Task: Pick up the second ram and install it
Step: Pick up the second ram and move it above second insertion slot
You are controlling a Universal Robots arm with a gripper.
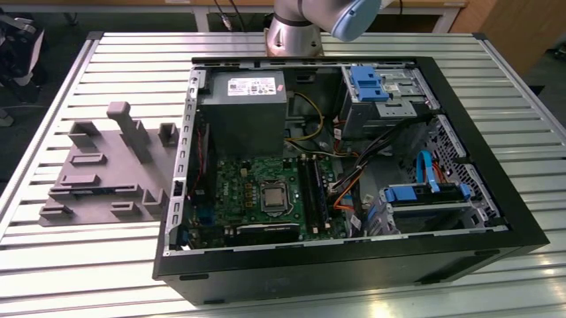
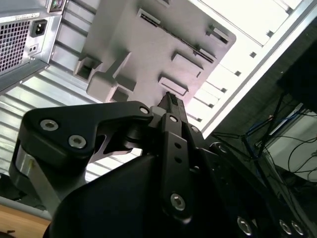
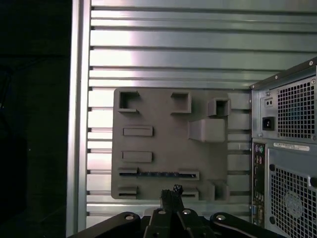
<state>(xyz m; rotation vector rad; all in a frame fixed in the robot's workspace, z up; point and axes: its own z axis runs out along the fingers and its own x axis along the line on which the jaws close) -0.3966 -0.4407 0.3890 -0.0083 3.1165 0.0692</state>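
Observation:
The second ram (image 3: 158, 174) is a thin dark blue-green strip standing on edge in a slot of the gray fixture (image 3: 163, 116). In the exterior view the ram (image 1: 93, 192) lies near the fixture's front. My gripper (image 3: 171, 191) hangs well above the fixture, over the edge nearest the ram. Its fingertips (image 2: 171, 100) are pressed together with nothing between them, so it is shut and empty. The green motherboard (image 1: 237, 177) with its long dark memory slots (image 1: 311, 187) lies inside the open computer case (image 1: 354, 265).
The fixture (image 1: 132, 132) carries upright blocks, one tall, beside the case on the slatted metal table (image 1: 106, 59). Inside the case are a power supply (image 1: 248, 99), blue drive brackets (image 1: 425, 193) and loose cables. The table's edge (image 3: 81, 124) runs just beyond the fixture.

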